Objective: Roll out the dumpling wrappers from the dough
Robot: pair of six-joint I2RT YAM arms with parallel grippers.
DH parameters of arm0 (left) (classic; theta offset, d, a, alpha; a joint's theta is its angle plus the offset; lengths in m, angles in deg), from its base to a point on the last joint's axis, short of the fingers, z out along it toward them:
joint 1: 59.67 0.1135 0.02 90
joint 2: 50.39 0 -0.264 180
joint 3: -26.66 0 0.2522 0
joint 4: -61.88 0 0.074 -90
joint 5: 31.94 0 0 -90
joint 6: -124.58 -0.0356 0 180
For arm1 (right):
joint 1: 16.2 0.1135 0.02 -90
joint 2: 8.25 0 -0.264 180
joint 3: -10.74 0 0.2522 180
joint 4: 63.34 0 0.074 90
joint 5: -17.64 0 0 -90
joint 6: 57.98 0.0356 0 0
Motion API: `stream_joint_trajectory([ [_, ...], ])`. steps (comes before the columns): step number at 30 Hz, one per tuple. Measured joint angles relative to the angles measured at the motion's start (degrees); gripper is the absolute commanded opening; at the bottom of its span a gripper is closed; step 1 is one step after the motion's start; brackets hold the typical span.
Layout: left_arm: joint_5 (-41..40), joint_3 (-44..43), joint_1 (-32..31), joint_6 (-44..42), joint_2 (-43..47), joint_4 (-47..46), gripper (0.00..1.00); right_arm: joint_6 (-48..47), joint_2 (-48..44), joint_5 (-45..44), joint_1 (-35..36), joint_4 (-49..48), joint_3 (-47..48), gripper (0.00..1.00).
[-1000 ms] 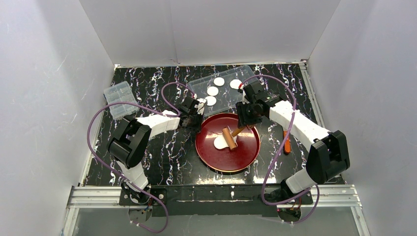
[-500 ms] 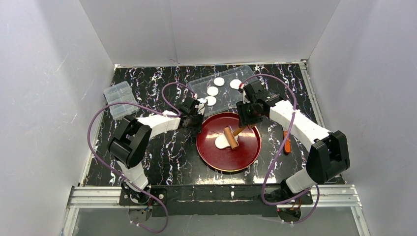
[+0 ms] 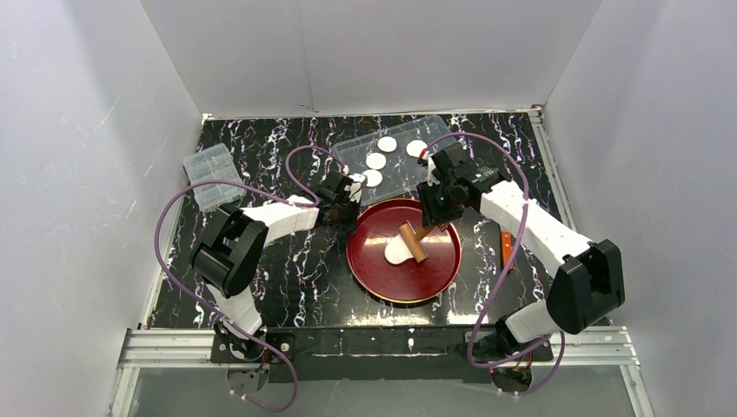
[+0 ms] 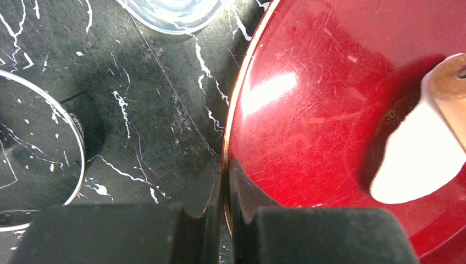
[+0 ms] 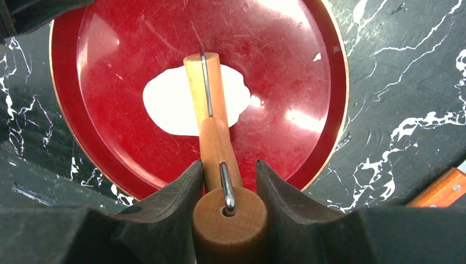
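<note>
Plastic box point(image 3: 211, 176): clear, far left on the marbled table point(image 3: 287, 278), well apart from everything else.
Left gripper point(image 4: 225, 184): our wrist view shows its fingers pressed together on the rim of the red plate point(image 4: 308, 110); overhead, the arm hides this pinch.
Dumpling wrappers point(image 3: 376, 161): we count four round discs in the clear tray point(image 3: 352, 161) behind the plate, seen only overhead.
Dough point(image 5: 170, 104): flat, irregular white patch mid-plate, under the rolling pin point(image 5: 195, 93).
Right gripper point(image 5: 228, 165): clamped on the pin's wooden handle.
Orange-handled tool point(image 3: 507, 248): on the table right of the plate; our right wrist view catches only a corner.
</note>
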Motion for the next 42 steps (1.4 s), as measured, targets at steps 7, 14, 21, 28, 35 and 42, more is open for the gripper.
stream_joint_trajectory([
  [7,0.02,0.0,0.0,0.0,0.0,0.0,0.0,-1.18,-1.97,0.37,1.18,2.29,0.07,0.01],
  [14,-0.02,0.0,0.02,-0.02,0.0,0.04,0.0,-1.31,-2.08,2.67,1.22,3.08,0.7,0.01],
  [21,-0.07,0.0,0.02,-0.04,0.0,0.07,0.0,-1.27,-1.99,4.9,1.22,3.21,1.38,0.01],
  [28,-0.09,0.0,0.02,-0.02,0.0,0.07,0.0,-1.25,-0.74,4.79,2.43,3.02,2.73,0.01],
  [35,-0.09,0.0,0.02,-0.02,0.0,0.04,0.0,-1.14,0.35,0.85,4.13,2.43,1.14,0.01],
  [42,-0.09,0.0,0.02,-0.02,0.0,0.07,0.0,0.17,1.81,-5.05,8.52,1.01,1.16,0.01],
])
